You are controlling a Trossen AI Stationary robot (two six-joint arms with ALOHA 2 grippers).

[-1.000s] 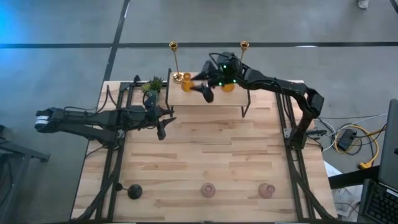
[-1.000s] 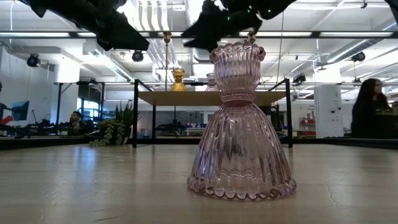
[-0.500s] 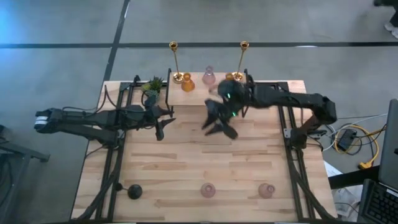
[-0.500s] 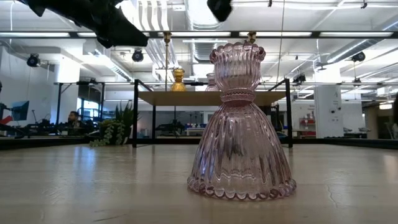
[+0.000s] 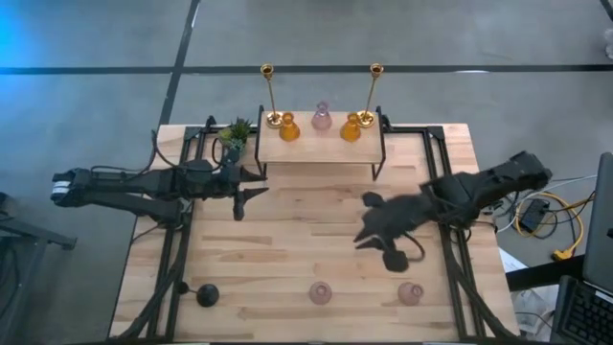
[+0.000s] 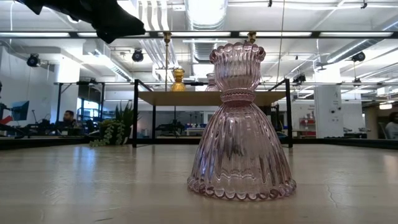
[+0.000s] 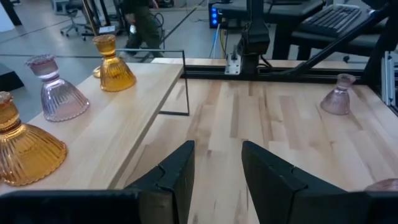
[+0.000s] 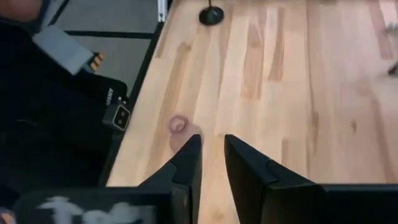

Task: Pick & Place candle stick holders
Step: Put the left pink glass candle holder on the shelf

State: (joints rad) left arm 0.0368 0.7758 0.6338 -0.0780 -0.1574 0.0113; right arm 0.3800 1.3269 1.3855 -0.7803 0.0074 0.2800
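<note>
Now right gripper (image 5: 369, 225) is hovering over the pale wooden table (image 5: 316, 249), jaws slightly parted, empty; left gripper (image 5: 241, 198) is idling, jaws part-open

Left arm extended horizontally from the bench's left side toward its centre, its claw (image 5: 241, 196) held above the left half of the bench, both fingers (image 7: 177, 174) parallel with a moderate gap between them and nothing held. Right arm reaching in from the right edge, folded low across the right half, its claw (image 5: 375, 228) blurred in the high view; in the right wrist view its two fingers (image 8: 186, 163) stand close together with a narrow gap, pointing down at the bench surface, with nothing between them
</note>
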